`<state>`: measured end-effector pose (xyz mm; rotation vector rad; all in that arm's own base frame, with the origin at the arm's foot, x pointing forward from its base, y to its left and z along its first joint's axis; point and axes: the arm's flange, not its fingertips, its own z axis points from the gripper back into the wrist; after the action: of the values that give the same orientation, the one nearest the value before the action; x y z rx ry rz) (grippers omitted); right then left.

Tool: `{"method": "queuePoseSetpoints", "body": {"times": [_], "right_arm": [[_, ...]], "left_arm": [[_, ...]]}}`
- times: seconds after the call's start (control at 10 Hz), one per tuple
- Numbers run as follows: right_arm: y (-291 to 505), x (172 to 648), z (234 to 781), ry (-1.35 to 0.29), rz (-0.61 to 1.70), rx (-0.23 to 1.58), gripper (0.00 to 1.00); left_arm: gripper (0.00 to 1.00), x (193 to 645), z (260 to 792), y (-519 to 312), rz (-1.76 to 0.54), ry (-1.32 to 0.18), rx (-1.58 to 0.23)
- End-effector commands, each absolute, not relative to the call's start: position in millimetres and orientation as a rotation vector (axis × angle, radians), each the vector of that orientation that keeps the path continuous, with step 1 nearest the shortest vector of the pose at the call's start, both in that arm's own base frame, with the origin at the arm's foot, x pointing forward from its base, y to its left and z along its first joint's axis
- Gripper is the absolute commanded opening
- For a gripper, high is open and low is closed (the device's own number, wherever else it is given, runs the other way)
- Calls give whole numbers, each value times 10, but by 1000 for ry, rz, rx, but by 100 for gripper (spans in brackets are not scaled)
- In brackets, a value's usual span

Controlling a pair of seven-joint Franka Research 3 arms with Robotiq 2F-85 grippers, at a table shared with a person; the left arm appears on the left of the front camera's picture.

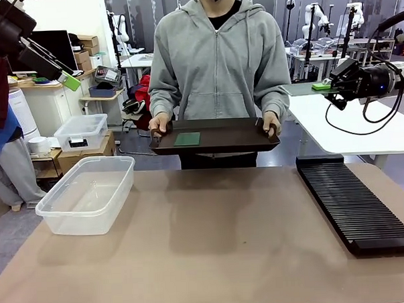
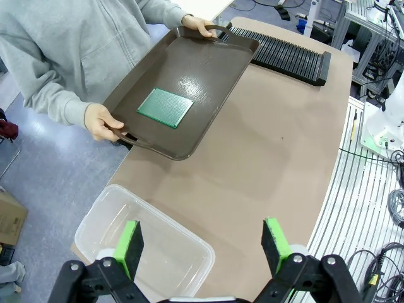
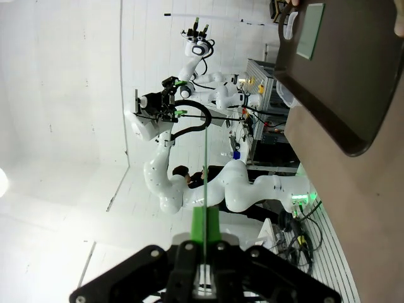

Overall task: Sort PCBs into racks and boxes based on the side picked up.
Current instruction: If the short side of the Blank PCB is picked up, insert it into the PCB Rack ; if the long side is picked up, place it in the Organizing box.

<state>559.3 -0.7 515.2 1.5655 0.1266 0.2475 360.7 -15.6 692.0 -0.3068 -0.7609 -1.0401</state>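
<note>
Across the table a person holds a dark brown tray by its handles, and one green PCB lies flat on it. My left gripper hangs open and empty, high at the left above the clear tub. My right gripper is raised at the right, behind the black rack. It is shut on a second PCB, seen edge-on as a thin green line in the right wrist view.
A smaller clear box with a white lid sits off the table at the back left. A white table stands behind the rack. Bare brown tabletop lies between tub and rack.
</note>
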Motion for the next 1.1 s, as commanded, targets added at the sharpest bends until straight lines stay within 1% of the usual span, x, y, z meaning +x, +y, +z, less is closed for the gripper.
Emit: {"method": "queuePoseSetpoints", "body": {"times": [0.0, 0.2, 0.3, 0.4, 0.5, 0.6, 0.7, 0.8, 0.9, 1.0], "right_arm": [[-27, 5567, 5127, 121, 260, 1554, 2], [-140, 5569, 5183, 84, 318, 1554, 2], [-186, 5549, 5212, -14, 365, 1540, 2], [-263, 5520, 5237, -151, 384, 1509, 2], [-378, 5497, 5285, -225, 453, 1410, 2], [-474, 5480, 5304, -329, 569, 1333, 2], [-574, 5451, 5323, -451, 630, 1276, 2], [-721, 5444, 5332, -497, 677, 1182, 2], [-907, 5446, 5314, -548, 717, 1122, 2], [-1137, 5387, 5247, -609, 711, 1082, 2]], "left_arm": [[100, 3613, 6902, -155, -1041, -766, -305], [100, 3613, 6902, -155, -1041, -766, -305], [100, 3613, 6902, -155, -1041, -766, -305], [100, 3613, 6902, -155, -1041, -766, -305], [100, 3613, 6902, -155, -1041, -766, -305], [100, 3613, 6902, -155, -1041, -766, -305], [100, 3613, 6902, -155, -1041, -766, -305], [100, 3613, 6902, -155, -1041, -766, -305], [100, 3613, 6902, -155, -1041, -766, -305], [100, 3613, 6902, -155, -1041, -766, -305]]}}
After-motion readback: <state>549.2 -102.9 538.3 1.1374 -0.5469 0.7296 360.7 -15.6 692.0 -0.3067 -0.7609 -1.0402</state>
